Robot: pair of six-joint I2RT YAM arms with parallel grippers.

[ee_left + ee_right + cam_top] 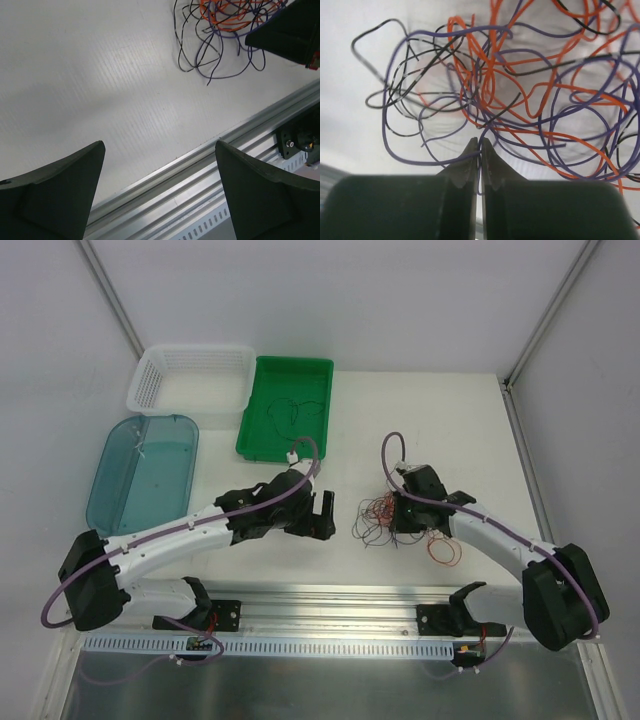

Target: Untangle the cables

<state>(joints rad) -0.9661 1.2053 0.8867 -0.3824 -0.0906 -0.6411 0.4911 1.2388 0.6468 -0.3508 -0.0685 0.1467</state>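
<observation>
The cables (pixel 385 515) lie in a tangled heap of thin orange, purple and black wires on the white table, right of centre. Close up, the cables (pixel 520 95) curl in many overlapping loops. My right gripper (pixel 480 150) sits at the near edge of the heap, its jaws shut on a purple cable (pixel 425 161) that runs in between them. From above, the right gripper (pixel 408 520) is over the heap. My left gripper (pixel 322 512) hovers to the left of the heap, open and empty. The cables (pixel 220 35) also show at the top of the left wrist view.
A green tray (pixel 285 408) holding a few thin wires stands at the back. Left of it are a white basket (pixel 190 380) and a translucent blue lid (pixel 143 472). A metal rail (pixel 330 595) runs along the near edge of the table.
</observation>
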